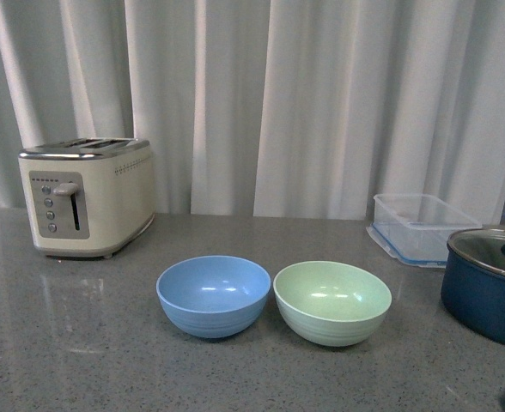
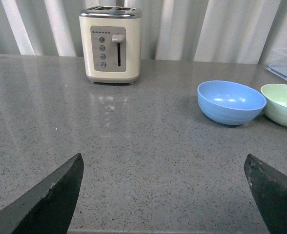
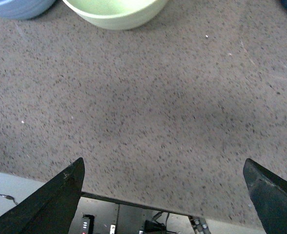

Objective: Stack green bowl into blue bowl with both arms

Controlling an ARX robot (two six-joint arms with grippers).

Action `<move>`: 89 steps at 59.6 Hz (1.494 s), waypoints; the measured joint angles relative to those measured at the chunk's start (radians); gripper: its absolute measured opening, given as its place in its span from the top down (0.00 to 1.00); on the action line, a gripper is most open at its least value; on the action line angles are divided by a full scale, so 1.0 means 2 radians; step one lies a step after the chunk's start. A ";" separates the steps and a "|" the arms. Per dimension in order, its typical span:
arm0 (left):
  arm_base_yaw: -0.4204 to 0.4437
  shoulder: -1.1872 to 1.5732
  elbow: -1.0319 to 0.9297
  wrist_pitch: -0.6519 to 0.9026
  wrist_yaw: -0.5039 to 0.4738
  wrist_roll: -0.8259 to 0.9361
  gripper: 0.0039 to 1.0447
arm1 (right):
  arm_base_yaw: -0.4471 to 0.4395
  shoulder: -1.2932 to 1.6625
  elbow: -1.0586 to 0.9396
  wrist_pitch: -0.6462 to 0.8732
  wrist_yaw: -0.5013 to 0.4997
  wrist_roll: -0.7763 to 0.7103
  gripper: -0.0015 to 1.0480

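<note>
Countertop [image 1: 63,343] with one blue bowl [image 1: 213,295], one green bowl [image 1: 331,302], one toaster [image 1: 88,196].

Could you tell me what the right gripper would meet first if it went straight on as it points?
Probably the grey countertop, bare ahead of the right gripper; the green bowl lies further on, though depth is unclear.

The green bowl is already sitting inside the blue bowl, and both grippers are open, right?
Not quite. The green bowl is not inside the blue bowl. It sits beside it on the grey countertop, and both bowls are empty, as the front view shows. The rest holds: the left gripper and the right gripper are both open.
</note>
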 joint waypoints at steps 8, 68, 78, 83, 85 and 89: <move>0.000 0.000 0.000 0.000 0.000 0.000 0.06 | 0.000 0.068 0.054 0.006 -0.018 0.012 0.10; 0.000 0.000 0.000 0.000 0.000 0.000 0.06 | -0.051 0.352 0.301 0.016 -0.050 -0.002 0.10; 0.000 0.000 0.000 0.000 0.000 0.000 0.06 | -0.051 0.372 0.316 0.017 -0.050 -0.007 0.10; 0.000 0.000 0.000 0.000 0.000 0.000 0.06 | -0.052 0.381 0.322 0.017 -0.050 -0.009 0.10; 0.000 0.000 0.000 0.000 0.000 0.000 0.06 | -0.053 0.387 0.326 0.017 -0.051 -0.011 0.10; 0.000 0.000 0.000 0.000 0.000 0.000 0.06 | -0.054 0.395 0.331 0.019 -0.052 -0.013 0.10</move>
